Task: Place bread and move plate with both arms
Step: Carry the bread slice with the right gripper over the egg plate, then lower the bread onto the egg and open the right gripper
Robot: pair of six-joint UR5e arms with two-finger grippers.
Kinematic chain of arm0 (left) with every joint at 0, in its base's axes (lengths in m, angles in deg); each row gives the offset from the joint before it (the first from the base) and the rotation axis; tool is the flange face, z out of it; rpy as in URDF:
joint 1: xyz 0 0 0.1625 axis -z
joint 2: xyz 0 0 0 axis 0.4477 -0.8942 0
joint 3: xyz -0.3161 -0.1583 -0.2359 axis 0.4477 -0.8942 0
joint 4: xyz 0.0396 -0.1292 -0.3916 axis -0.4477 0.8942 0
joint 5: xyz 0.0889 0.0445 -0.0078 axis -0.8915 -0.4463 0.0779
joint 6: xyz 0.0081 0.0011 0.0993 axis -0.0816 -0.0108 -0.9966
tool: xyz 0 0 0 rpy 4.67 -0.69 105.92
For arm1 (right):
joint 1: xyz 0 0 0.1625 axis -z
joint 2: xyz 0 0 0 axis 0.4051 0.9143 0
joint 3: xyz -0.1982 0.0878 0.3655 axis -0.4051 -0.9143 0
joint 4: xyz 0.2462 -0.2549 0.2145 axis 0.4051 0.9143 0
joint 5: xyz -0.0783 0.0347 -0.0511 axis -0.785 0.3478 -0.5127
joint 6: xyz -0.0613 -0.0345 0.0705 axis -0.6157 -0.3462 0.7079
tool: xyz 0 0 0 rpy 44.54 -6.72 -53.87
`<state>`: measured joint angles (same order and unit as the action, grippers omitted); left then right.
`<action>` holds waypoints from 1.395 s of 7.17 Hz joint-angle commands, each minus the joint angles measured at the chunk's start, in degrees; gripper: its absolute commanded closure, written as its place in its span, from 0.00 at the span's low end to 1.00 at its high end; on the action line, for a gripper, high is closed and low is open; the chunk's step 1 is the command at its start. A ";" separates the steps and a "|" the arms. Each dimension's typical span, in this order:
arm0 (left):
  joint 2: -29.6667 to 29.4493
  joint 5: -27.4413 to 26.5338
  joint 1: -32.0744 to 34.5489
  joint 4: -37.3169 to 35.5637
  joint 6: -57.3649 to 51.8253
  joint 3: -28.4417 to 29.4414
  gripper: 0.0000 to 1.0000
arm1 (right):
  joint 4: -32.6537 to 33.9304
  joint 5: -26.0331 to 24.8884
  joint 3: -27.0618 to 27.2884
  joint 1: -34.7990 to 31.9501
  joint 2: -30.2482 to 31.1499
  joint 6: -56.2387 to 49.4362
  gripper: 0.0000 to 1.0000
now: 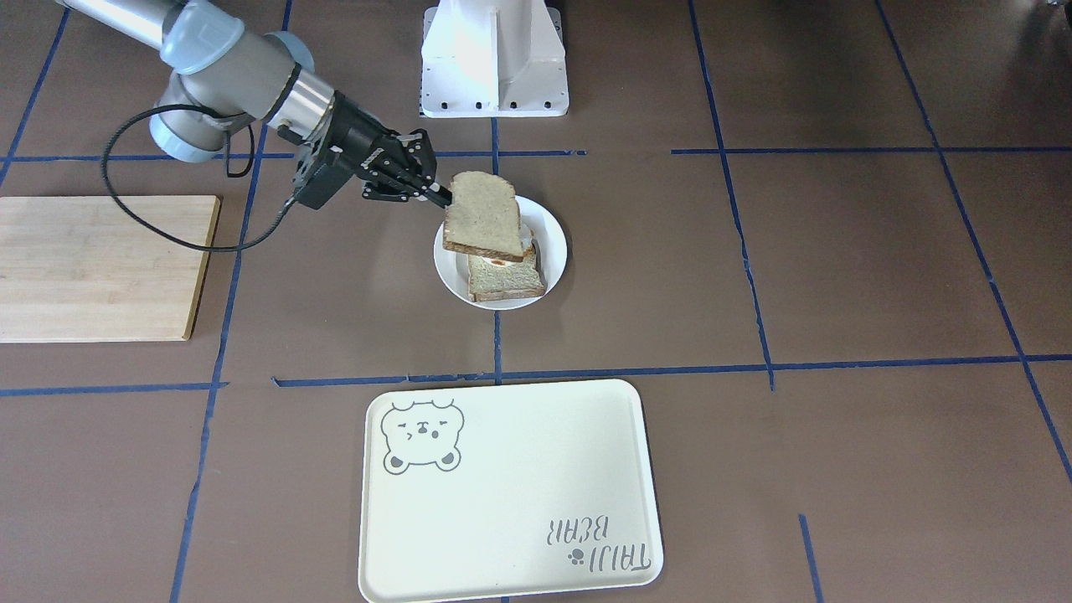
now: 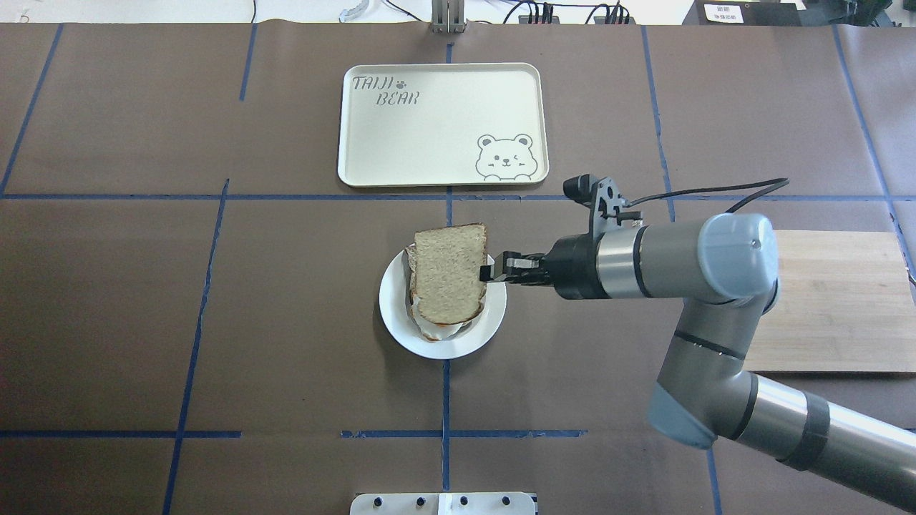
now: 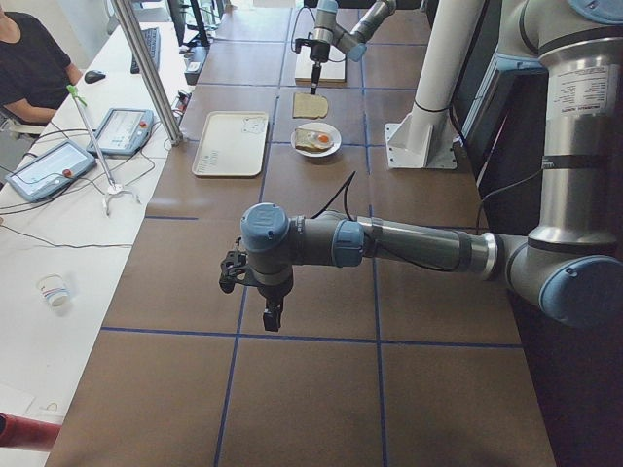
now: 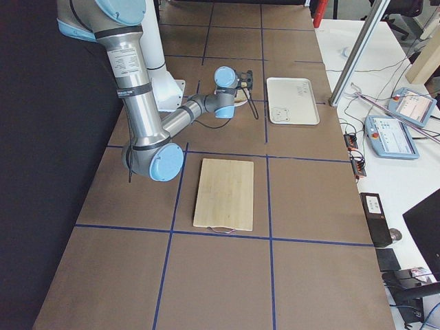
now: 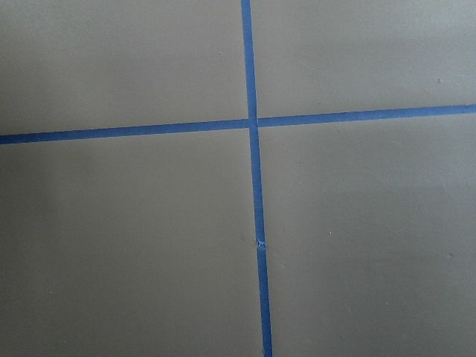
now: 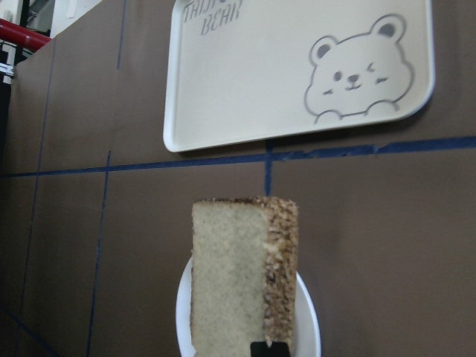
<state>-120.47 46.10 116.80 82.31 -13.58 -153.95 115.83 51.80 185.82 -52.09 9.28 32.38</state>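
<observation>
The brown tabletop [image 2: 143,322] carries everything. The right arm [image 2: 673,257] reaches to its middle. The left arm [image 3: 409,248] hangs near the robot's-left end, and whether its jaws are parted cannot be told. A bear tray [image 2: 429,136] lies by the far edge and a wooden board [image 2: 837,300] by the right edge. The plate [image 2: 393,315] sits mid-tabletop. The bread [image 2: 447,272], pinched at one edge by the right arm's closed jaws, hangs tilted just above the plate's egg-topped slice [image 1: 507,283].
</observation>
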 commanded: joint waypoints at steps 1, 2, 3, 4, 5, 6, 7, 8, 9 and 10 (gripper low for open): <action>0.00 0.00 -0.03 0.00 0.00 0.05 0.00 | -0.11 -3.27 -2.32 3.41 -1.11 -0.65 1.00; 0.09 0.00 -0.03 0.00 0.00 0.05 0.00 | -0.20 -3.36 -3.98 3.50 -1.89 -1.09 1.00; 0.00 0.00 0.06 0.00 0.00 -0.04 0.00 | -0.02 -3.79 -4.96 3.16 -2.60 -2.05 1.00; 0.09 0.00 0.06 0.00 0.00 0.05 0.00 | 0.15 -4.41 -5.40 2.46 -2.69 -2.24 1.00; 0.09 0.00 0.06 0.00 0.00 -0.04 0.00 | 0.15 -4.41 -6.63 1.67 -2.78 -2.33 1.00; 0.09 0.09 0.06 0.00 0.00 -0.04 0.00 | -0.11 -4.41 -9.42 1.40 -4.08 -2.50 1.00; 0.09 0.09 0.06 0.00 0.00 -0.04 0.00 | 0.15 -4.59 -10.06 1.48 -4.79 -2.50 1.00; 0.00 0.09 -0.03 0.00 0.00 0.05 0.00 | 0.07 -5.02 -10.67 1.74 -5.15 -2.42 1.00; -0.09 0.09 -0.03 0.00 0.00 0.05 0.00 | -0.02 -5.03 -10.68 1.92 -5.06 -2.41 0.99; -0.09 0.09 -0.03 0.00 0.09 -0.04 0.00 | -0.11 -4.94 -10.59 1.83 -5.15 -2.24 0.78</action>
<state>-120.51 46.19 116.78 82.31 -13.56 -153.93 115.82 46.85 175.28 -50.28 4.25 30.00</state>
